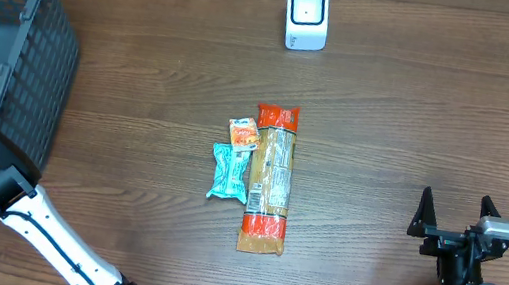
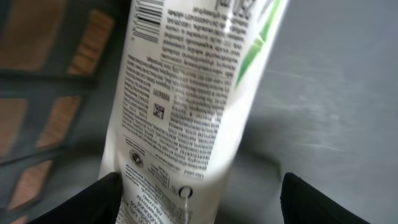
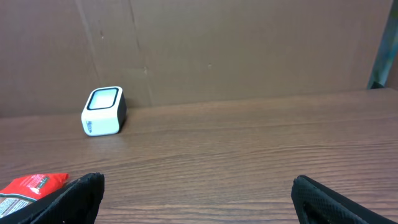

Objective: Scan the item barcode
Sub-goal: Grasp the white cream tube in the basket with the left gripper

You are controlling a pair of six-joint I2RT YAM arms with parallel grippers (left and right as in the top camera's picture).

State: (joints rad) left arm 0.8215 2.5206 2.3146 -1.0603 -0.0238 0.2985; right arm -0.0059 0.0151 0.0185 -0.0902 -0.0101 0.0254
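In the left wrist view, the left gripper point(image 2: 196, 186) has its two dark fingers point(image 2: 102, 199) spread wide. A single white plastic squeeze tube with small black print and a green stripe point(image 2: 186, 93) lies between them. It sits close against the left finger and clear of the right one, so nothing is clamped. The tube's long axis runs from between the fingertips up and away, leaning to the right. A small square code point(image 2: 159, 111) sits midway along it and a striped barcode point(image 2: 146, 15) at the far end, both facing the camera. To the left of the fingers are the bars of one grey plastic mesh basket point(image 2: 37, 74).

The right gripper point(image 3: 199, 193) is spread to its widest and holds nothing. Well to the left of its left finger lies the red end of a long orange-and-clear crinkly packet point(image 3: 34, 185) on the brown wood-grain table point(image 3: 249, 143). The overhead view shows one teal foil bar wrapper point(image 1: 228, 172) and one small orange sachet point(image 1: 244, 133) touching that packet. Farther ahead, left of centre in the right wrist view, stands one white rounded box scanner with a dark window point(image 3: 104, 111).
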